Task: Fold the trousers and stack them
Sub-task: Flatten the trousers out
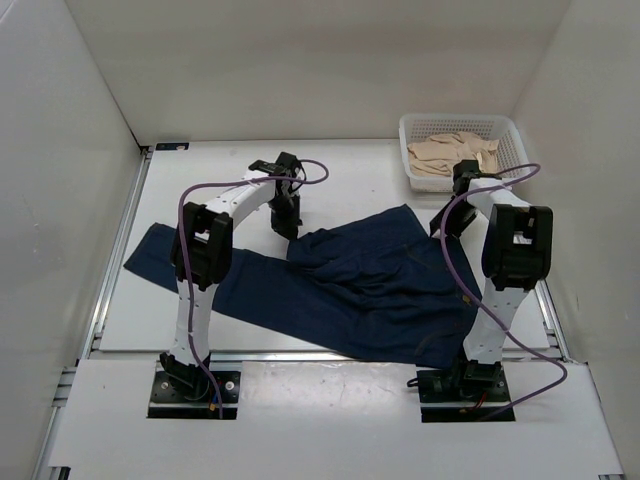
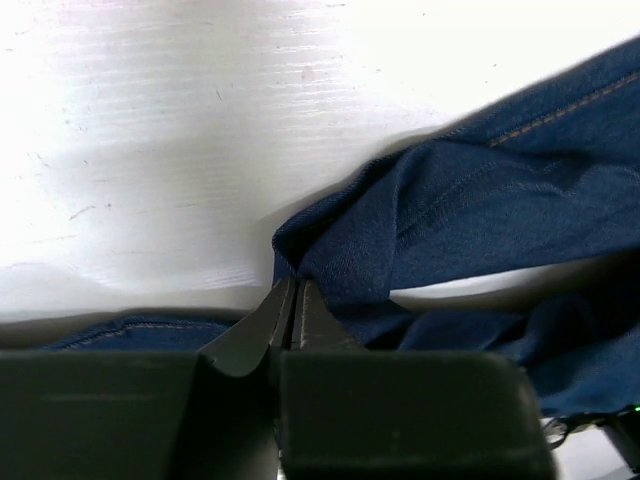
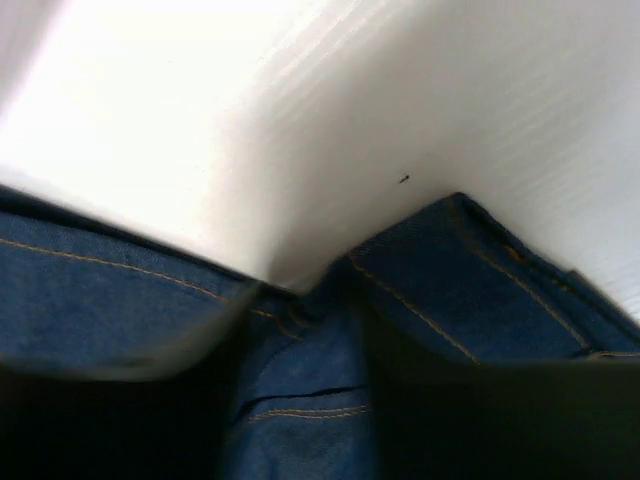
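Trousers [image 1: 370, 280] pinched in L jaws; R jaws blurred

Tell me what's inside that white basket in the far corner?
Crumpled beige cloth lies in the white basket, filling much of it; anything beneath the cloth is covered.

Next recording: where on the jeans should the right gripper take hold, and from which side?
Likely the stitched far-right corner of the jeans, from the far side: it lies flat, its rim exposed against bare table. The right gripper hangs right over it.
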